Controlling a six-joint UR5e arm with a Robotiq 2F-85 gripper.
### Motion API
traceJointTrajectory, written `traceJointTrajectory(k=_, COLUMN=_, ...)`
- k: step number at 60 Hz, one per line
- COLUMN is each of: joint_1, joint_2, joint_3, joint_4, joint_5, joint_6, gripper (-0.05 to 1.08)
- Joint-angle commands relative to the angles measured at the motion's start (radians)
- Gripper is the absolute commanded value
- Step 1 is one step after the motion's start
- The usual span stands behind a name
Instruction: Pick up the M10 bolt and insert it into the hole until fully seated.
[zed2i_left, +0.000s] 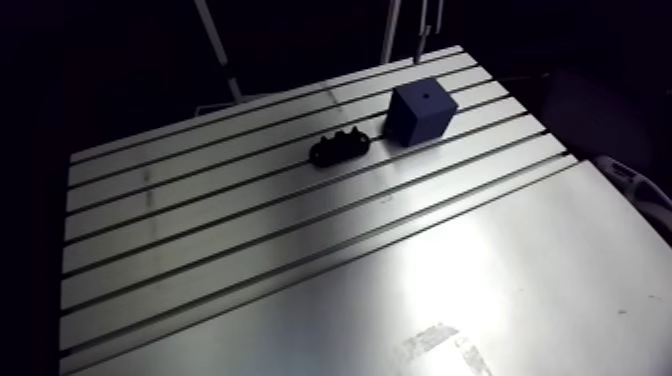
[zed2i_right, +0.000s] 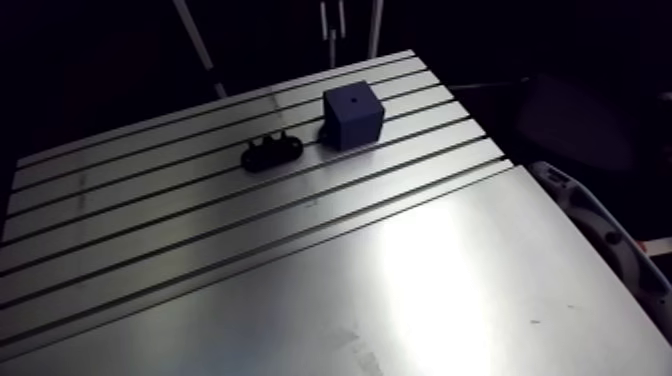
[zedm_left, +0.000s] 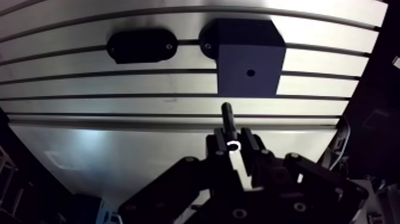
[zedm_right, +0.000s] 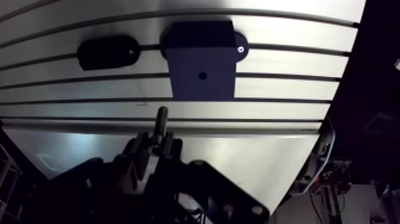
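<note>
Dark-blue block (zedm_left: 247, 56), hole (zedm_left: 250, 72) in its top, stands on the slotted tabletop (zedm_left: 89, 83). A black holder (zedm_left: 141, 46) lies beside the block. Near the block, the gripper (zedm_left: 233, 143) clamps the bolt (zedm_left: 227, 116) between its fingers (zedm_left: 250, 144).

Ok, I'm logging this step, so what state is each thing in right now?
M10 bolt: clamped in the gripper, shaft sticking out ahead, not yet inserted.
gripper: shut on the M10 bolt.
hole: empty.
block: standing upright, hole facing up.
black holder: lying beside the block, apart from it.
</note>
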Motion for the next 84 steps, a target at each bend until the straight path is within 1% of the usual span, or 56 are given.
traceJointTrajectory(k=1, joint_1=-0.002, joint_2=0.030, joint_3=-0.012, joint_4=0.011, joint_5=-0.002, joint_6=-0.002, gripper=1.08)
traceJointTrajectory(k=8, joint_1=-0.003, joint_2=0.044, joint_3=-0.031, joint_4=0.032, joint_5=-0.002, joint_6=-0.016, gripper=1.08)
traceJointTrajectory(k=21, joint_1=-0.007, joint_2=0.048, joint_3=-0.029, joint_4=0.036, joint_5=-0.020, joint_6=-0.011, gripper=1.08)
traceJointTrajectory(k=28, joint_1=-0.009, joint_2=0.051, joint_3=-0.029, joint_4=0.031, joint_5=-0.024, joint_6=-0.010, gripper=1.08)
traceJointTrajectory(k=29, joint_1=-0.011, joint_2=0.053, joint_3=-0.029, joint_4=0.031, joint_5=-0.027, joint_6=-0.010, gripper=1.08)
traceJointTrajectory(k=39, joint_1=-0.017, joint_2=0.060, joint_3=-0.029, joint_4=0.022, joint_5=-0.031, joint_6=-0.008, gripper=1.08)
traceJointTrajectory(k=40, joint_1=-0.018, joint_2=0.061, joint_3=-0.030, joint_4=0.022, joint_5=-0.033, joint_6=-0.007, gripper=1.08)
traceJointTrajectory(k=48, joint_1=-0.026, joint_2=0.068, joint_3=-0.032, joint_4=0.018, joint_5=-0.034, joint_6=-0.006, gripper=1.08)
traceJointTrajectory(k=60, joint_1=-0.030, joint_2=0.065, joint_3=-0.032, joint_4=-0.016, joint_5=-0.034, joint_6=-0.002, gripper=1.08)
traceJointTrajectory(k=76, joint_1=-0.029, joint_2=0.062, joint_3=-0.010, joint_4=-0.051, joint_5=-0.034, joint_6=0.000, gripper=1.08)
traceJointTrajectory(k=84, joint_1=-0.031, joint_2=0.060, joint_3=-0.007, joint_4=-0.049, joint_5=-0.034, joint_6=0.000, gripper=1.08)
